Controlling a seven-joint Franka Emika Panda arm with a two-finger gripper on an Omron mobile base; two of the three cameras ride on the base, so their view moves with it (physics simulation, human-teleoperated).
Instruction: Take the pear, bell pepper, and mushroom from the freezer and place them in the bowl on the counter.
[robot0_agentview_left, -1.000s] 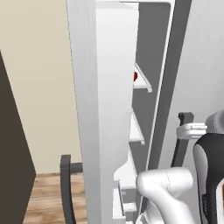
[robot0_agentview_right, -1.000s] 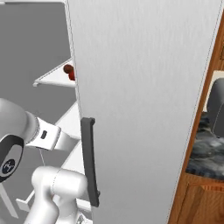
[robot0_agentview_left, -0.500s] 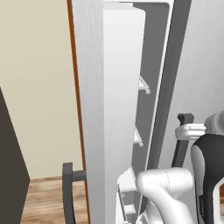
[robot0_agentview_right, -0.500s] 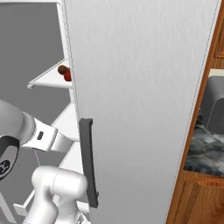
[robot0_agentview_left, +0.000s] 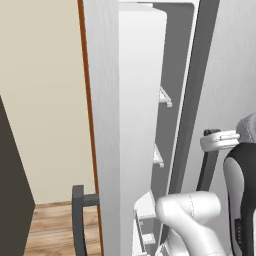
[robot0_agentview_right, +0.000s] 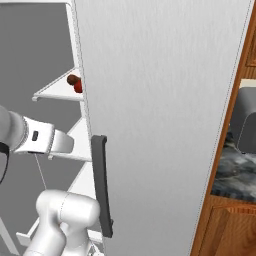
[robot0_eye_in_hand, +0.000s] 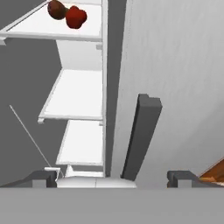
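Left base view, going L to R: you've got a beige wall, then a dark grey handle (robot0_agentview_left: 77, 220) low down, then the edge of the open white freezer door (robot0_agentview_left: 107, 125) w/ its inner bins, then the white shelf ends inside the freezer (robot0_agentview_left: 165, 97). The arm's white elbow sits bottom right.

Right base view, L to R: freezer interior w/ white shelves (robot0_agentview_right: 60, 90). On the upper shelf you can see the red bell pepper (robot0_agentview_right: 78, 86) touching a dark brown round item (robot0_agentview_right: 72, 79) just to its left; can't tell what that one is. Next comes the dark vertical handle (robot0_agentview_right: 101, 190) on the wide grey fridge door (robot0_agentview_right: 160, 110). Far right: brown wood cabinet (robot0_agentview_right: 227, 230) and a strip of dark marbled counter (robot0_agentview_right: 234, 175).

Hand view: pepper (robot0_eye_in_hand: 75, 16) & brown item (robot0_eye_in_hand: 56, 8) on the top shelf, upper left, well apart from the gripper (robot0_eye_in_hand: 111, 178). Two shelves below them look bare. Claw is released, fingertips (robot0_eye_in_hand: 43, 178) spread wide w/ nothing between them, straddling the foot of the grey handle w/o visibly touching it.
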